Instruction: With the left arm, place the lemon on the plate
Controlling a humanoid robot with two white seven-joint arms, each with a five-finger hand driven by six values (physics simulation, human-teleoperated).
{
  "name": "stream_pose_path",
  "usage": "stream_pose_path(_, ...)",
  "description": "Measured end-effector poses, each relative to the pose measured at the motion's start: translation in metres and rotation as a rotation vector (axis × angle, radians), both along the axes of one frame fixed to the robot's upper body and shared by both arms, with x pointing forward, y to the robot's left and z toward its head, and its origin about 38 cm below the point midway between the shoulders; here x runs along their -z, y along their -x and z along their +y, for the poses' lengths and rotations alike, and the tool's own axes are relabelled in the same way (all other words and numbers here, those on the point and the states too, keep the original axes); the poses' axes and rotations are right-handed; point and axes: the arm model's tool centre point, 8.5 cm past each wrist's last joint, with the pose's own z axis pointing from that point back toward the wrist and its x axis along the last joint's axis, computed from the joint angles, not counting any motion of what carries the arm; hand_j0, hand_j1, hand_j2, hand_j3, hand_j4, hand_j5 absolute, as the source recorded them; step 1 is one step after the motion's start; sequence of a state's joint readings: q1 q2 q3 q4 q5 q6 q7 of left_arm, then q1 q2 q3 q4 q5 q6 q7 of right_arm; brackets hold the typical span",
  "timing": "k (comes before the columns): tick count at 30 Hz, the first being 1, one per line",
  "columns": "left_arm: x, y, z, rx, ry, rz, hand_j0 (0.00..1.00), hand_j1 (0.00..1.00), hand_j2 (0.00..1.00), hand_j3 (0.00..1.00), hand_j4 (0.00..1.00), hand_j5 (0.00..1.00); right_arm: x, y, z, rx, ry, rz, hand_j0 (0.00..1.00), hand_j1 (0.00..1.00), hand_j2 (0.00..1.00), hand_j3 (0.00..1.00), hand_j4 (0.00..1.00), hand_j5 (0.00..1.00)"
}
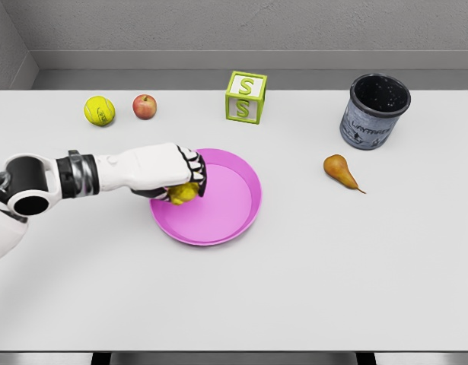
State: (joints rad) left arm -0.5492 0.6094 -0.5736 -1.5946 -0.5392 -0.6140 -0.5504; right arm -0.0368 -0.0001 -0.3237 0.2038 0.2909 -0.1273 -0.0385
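Observation:
A pink plate (234,205) lies in the middle of the white table. My left hand (186,181) reaches in from the left, over the plate's left rim. Its fingers are curled around a yellow lemon (183,194), which peeks out under the palm just above or on the plate surface; contact with the plate cannot be told. The hand covers most of the lemon. The right arm does not show.
A tennis ball (99,110) and a red apple (144,106) sit at the back left. A green letter block (246,97) stands behind the plate. A dark mug (374,111) and a pear (341,171) are to the right.

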Motion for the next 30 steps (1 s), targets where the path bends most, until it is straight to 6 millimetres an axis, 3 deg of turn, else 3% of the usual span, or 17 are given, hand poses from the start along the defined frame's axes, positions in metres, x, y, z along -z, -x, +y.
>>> stream_pose_path(1, 0.0, 0.0, -0.002, 0.004, 0.005, 0.0, 0.93, 0.93, 0.93, 0.93, 0.93, 0.93, 0.0, 0.0, 0.0, 0.0, 0.0, 0.0, 1.0, 1.0, 1.0, 1.0, 1.0, 1.0)
stream_pose_path(2, -0.001, 0.0, -0.006, 0.008, 0.014, 0.0, 1.0, 1.0, 1.0, 1.0, 1.0, 1.0, 0.0, 0.0, 0.0, 0.0, 0.0, 0.0, 1.0, 1.0, 1.0, 1.0, 1.0, 1.0)
stream_pose_path(8, -0.003, -0.002, -0.014, 0.018, 0.033, -0.006, 1.0, 1.0, 1.0, 1.0, 1.0, 1.0, 0.0, 0.0, 0.0, 0.0, 0.0, 0.0, 1.0, 1.0, 1.0, 1.0, 1.0, 1.0)
stream_pose_path(13, -0.012, -0.008, -0.005, -0.001, 0.021, -0.025, 1.0, 1.0, 1.0, 1.0, 1.0, 1.0, 0.0, 0.0, 0.0, 0.0, 0.0, 0.0, 1.0, 1.0, 1.0, 1.0, 1.0, 1.0)
stream_pose_path(17, -0.021, -0.012, 0.024, -0.057, 0.004, -0.043, 1.0, 1.0, 1.0, 1.0, 1.0, 1.0, 0.0, 0.0, 0.0, 0.0, 0.0, 0.0, 1.0, 1.0, 1.0, 1.0, 1.0, 1.0)
stream_pose_path(26, -0.041, -0.021, 0.123, -0.259, -0.034, -0.011, 1.0, 1.0, 1.0, 1.0, 1.0, 1.0, 0.0, 0.0, 0.0, 0.0, 0.0, 0.0, 1.0, 1.0, 1.0, 1.0, 1.0, 1.0)
stream_pose_path(28, -0.039, -0.022, 0.133, -0.285, -0.033, 0.003, 1.0, 1.0, 1.0, 1.0, 1.0, 1.0, 0.0, 0.0, 0.0, 0.0, 0.0, 0.0, 1.0, 1.0, 1.0, 1.0, 1.0, 1.0)
stream_pose_path(29, -0.017, -0.014, 0.138, -0.295, -0.04, 0.059, 1.0, 1.0, 1.0, 1.0, 1.0, 1.0, 0.0, 0.0, 0.0, 0.0, 0.0, 0.0, 1.0, 1.0, 1.0, 1.0, 1.0, 1.0)
stream_pose_path(30, -0.012, -0.012, 0.14, -0.298, -0.039, 0.075, 1.0, 1.0, 1.0, 1.0, 1.0, 1.0, 0.0, 0.0, 0.0, 0.0, 0.0, 0.0, 1.0, 1.0, 1.0, 1.0, 1.0, 1.0)
